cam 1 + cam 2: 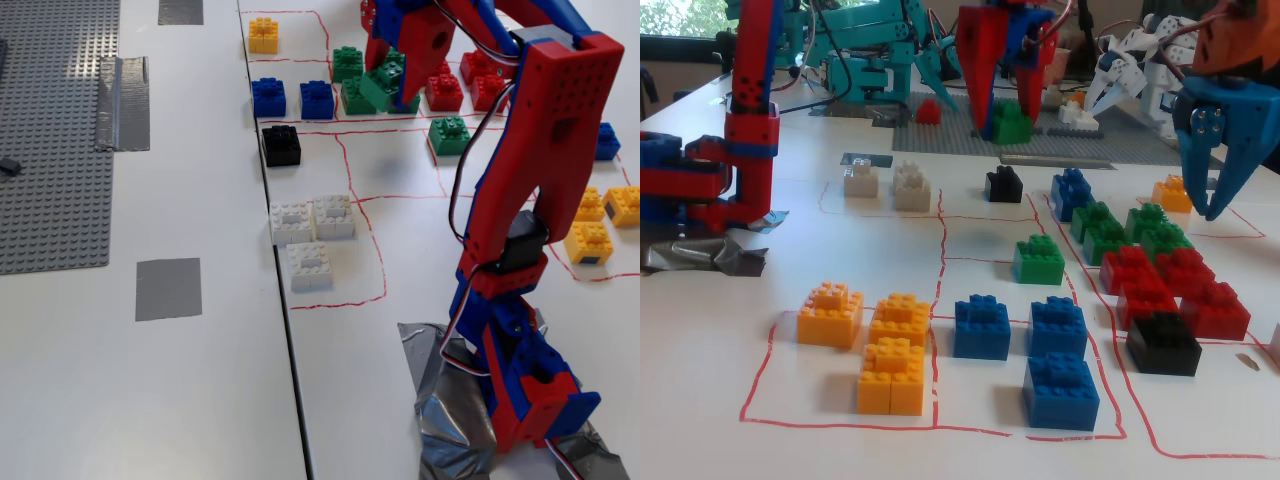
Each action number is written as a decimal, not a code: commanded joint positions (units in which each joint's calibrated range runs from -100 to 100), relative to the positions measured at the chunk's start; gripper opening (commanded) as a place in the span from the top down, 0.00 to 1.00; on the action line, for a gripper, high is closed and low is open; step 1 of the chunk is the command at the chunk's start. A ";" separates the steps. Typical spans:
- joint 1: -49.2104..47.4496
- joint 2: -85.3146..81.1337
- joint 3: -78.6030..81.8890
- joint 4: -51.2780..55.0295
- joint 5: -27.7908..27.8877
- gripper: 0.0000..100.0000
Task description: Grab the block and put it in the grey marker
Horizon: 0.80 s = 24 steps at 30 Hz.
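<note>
Pincer (1007,112) was clamped on the block (1011,122), holding it clear of the worktop (200,400), tilted, above the green bricks (352,80). Grey marker (168,288) lay bare, well apart, across the seam from the white bricks (310,235).

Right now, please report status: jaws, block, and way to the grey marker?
Gripper shut on the block, lifted above the bricks. Grey marker bare, nothing on it. Black brick and white bricks lie between.

Green studded block (384,83), flat grey marker (168,288), red-blue arm (540,170).
</note>
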 commanded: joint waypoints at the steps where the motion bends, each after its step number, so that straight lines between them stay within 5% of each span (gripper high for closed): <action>1: -3.69 -5.82 -6.09 1.76 -0.83 1.00; 24: -31.66 -5.90 -6.09 3.87 -3.81 1.00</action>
